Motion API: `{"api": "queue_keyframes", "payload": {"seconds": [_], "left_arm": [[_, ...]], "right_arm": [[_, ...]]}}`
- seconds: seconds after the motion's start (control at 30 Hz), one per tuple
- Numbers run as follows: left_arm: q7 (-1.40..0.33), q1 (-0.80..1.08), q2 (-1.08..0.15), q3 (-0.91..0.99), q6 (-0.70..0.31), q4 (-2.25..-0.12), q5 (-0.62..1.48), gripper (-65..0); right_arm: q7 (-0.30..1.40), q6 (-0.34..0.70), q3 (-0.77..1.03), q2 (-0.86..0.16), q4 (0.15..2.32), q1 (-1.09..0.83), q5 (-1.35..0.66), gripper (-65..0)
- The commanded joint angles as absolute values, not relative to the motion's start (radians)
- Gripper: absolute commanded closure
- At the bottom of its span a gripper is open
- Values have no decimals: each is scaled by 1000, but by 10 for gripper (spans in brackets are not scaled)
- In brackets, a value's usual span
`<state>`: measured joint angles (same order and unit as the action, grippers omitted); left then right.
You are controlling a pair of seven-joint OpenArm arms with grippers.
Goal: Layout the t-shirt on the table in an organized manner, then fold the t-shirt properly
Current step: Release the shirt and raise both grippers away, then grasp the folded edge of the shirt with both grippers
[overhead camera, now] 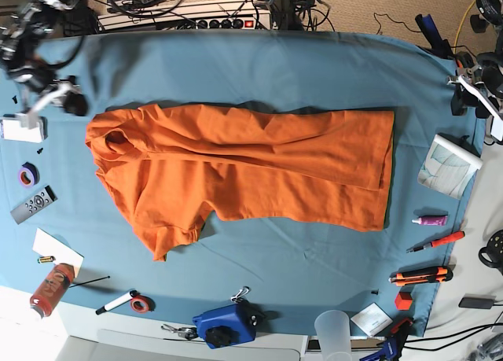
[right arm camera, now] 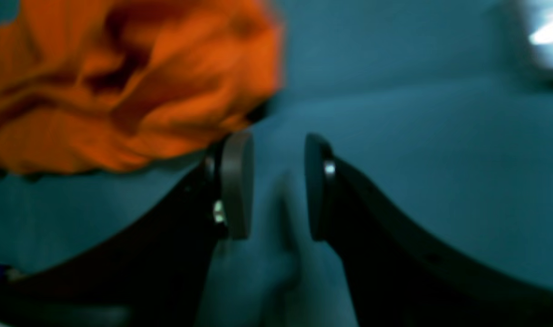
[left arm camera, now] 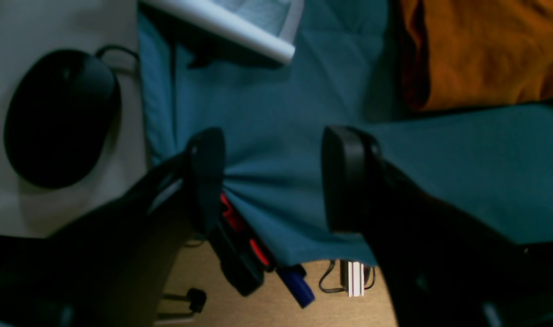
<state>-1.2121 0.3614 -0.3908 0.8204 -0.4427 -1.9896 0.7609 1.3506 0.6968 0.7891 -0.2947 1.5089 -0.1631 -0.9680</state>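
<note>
The orange t-shirt [overhead camera: 251, 168] lies spread lengthwise on the teal table [overhead camera: 314, 70], wrinkled and partly doubled over at its left end. My right gripper [overhead camera: 64, 101] hovers off that left end; in the right wrist view its fingers [right arm camera: 237, 186] stand apart over bare cloth, nothing between them, with the t-shirt [right arm camera: 122, 86] just beyond the left finger. My left gripper [overhead camera: 465, 100] is at the table's right edge, open and holding nothing [left arm camera: 278, 177], with the t-shirt's edge [left arm camera: 480, 50] up and to the right.
A white booklet [overhead camera: 449, 166], a small tube [overhead camera: 431, 219], pens [overhead camera: 436, 241] and a cutter [overhead camera: 420, 276] lie at the right. A remote [overhead camera: 33, 204], tape roll [overhead camera: 28, 174] and can [overhead camera: 49, 289] sit at the left. A blue device [overhead camera: 224, 326] and cup [overhead camera: 332, 329] line the front edge. A black mouse [left arm camera: 60, 116] rests beside the table.
</note>
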Motion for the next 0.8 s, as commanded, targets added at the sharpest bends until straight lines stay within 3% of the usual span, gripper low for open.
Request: {"api": "queue_keyframes", "payload": {"seconds": [0.0, 0.4, 0.5, 0.6, 0.77], "left_arm": [[-1196, 357, -410, 828, -442, -2005, 776, -345], [-1172, 358, -410, 828, -439, -2005, 807, -345], [-1198, 358, -406, 827, -440, -2005, 870, -345], [-1197, 367, -368, 827, -464, -2004, 907, -345], [-1174, 368, -273, 767, -499, -1966, 965, -345]], "right_arm": [[1314, 698, 774, -315, 1517, -151, -991, -192], [1211, 698, 628, -244, 1516, -52, -794, -189], [1225, 698, 603, -242, 1516, -53, -759, -148], [1227, 698, 605, -242, 1516, -53, -735, -8], [1227, 698, 605, -244, 1516, -53, -732, 0]]}}
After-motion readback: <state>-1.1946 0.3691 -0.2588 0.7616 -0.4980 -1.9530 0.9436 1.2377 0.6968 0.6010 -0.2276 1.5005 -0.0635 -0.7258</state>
